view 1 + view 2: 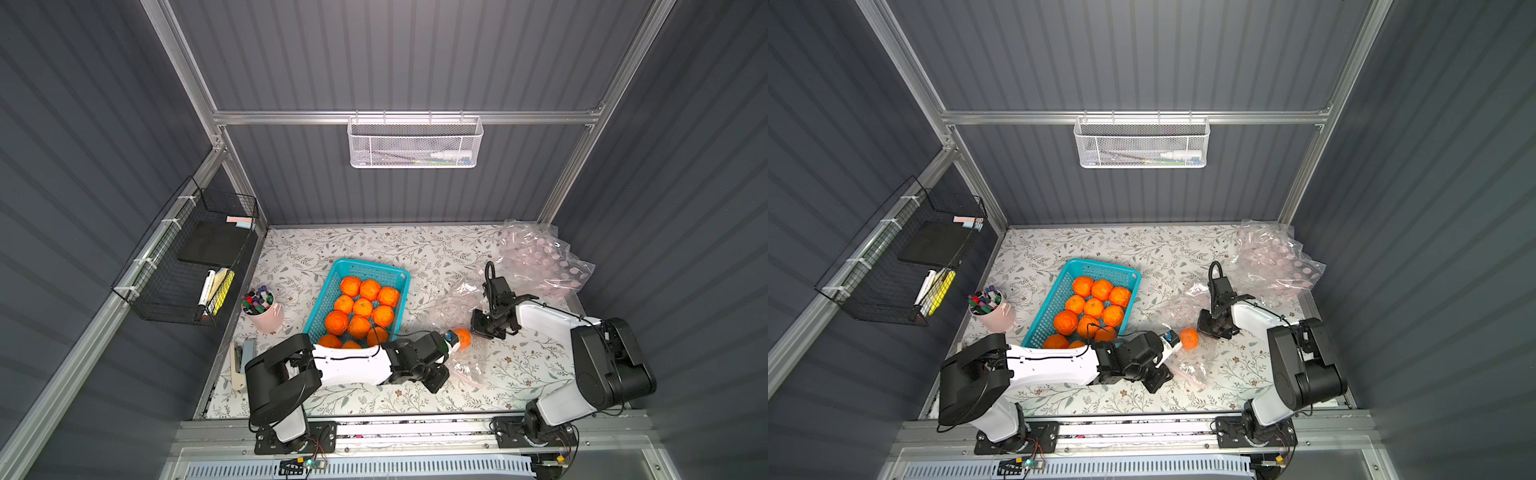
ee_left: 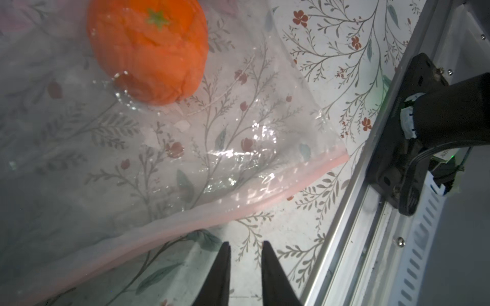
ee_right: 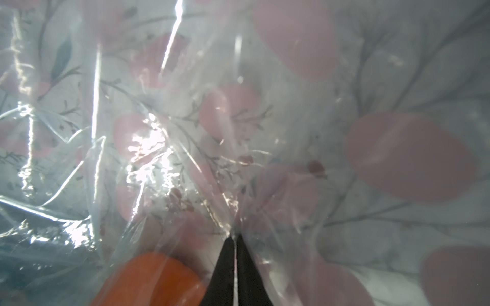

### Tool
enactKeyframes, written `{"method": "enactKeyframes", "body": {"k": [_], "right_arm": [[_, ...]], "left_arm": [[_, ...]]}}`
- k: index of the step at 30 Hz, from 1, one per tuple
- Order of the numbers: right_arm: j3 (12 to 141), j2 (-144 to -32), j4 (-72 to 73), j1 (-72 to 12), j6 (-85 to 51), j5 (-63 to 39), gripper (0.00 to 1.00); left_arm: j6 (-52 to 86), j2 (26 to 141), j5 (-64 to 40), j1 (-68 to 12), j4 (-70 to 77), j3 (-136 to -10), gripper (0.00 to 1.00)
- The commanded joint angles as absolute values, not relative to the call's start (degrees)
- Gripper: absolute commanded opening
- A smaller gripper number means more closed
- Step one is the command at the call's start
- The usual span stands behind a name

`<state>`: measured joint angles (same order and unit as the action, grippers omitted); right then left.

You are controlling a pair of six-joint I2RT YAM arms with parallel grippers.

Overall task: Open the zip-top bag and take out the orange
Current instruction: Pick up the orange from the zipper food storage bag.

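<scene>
Right jaws pinching zip-top bag [image 3: 228, 206]; left jaws slightly apart, empty; orange [image 2: 148, 50] inside bag

Tabletop [image 1: 374, 245] layout:
Left of centre sits the basket [image 1: 323, 301], with loose oranges [image 1: 362, 307] in it; the marker cup [image 1: 266, 318] is beside it, near the left edge. Right of the basket, toward the front edge, lies the zip-top bag [image 1: 467, 365] with one orange [image 1: 463, 337] in it. The left gripper [image 2: 246, 242] is just off the bag's zip edge, the right gripper [image 3: 234, 237] pinches the bag beside the orange, and the bag pile [image 1: 536, 257] is in the far right corner.
</scene>
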<state>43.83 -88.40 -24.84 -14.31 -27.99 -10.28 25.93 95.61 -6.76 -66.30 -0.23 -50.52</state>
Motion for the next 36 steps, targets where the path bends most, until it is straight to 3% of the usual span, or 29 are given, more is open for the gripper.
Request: {"method": "enactKeyframes", "body": {"k": [1, 4, 17, 23, 31, 36], "right_arm": [[42.8, -88.3, -26.4, -14.7, -27.6, -10.1, 0.10], [42.8, -88.2, -26.3, -14.8, -27.5, -10.2, 0.10], [44.2, -82.7, -29.0, -14.7, -27.2, -11.5, 0.10], [47.0, -79.0, -30.5, -15.5, -30.5, -19.2, 0.12], [45.0, -80.5, -28.6, -19.6, -34.7, -21.7, 0.12], [41.5, -83.1, -26.3, -20.4, -35.8, -21.1, 0.12]], "left_arm": [[25.2, 97.8, -4.8, -66.5, 6.1, -50.7, 0.18], [25.3, 99.0, -3.1, -66.5, 6.5, -50.9, 0.14], [26.3, 103.4, -0.6, -66.5, 7.1, -51.4, 0.13], [26.1, 101.6, 0.3, -66.5, 6.5, -49.8, 0.13], [26.2, 99.9, 0.4, -66.5, 7.6, -48.0, 0.20], [26.3, 98.7, 0.7, -66.5, 8.1, -46.7, 0.39]]}}
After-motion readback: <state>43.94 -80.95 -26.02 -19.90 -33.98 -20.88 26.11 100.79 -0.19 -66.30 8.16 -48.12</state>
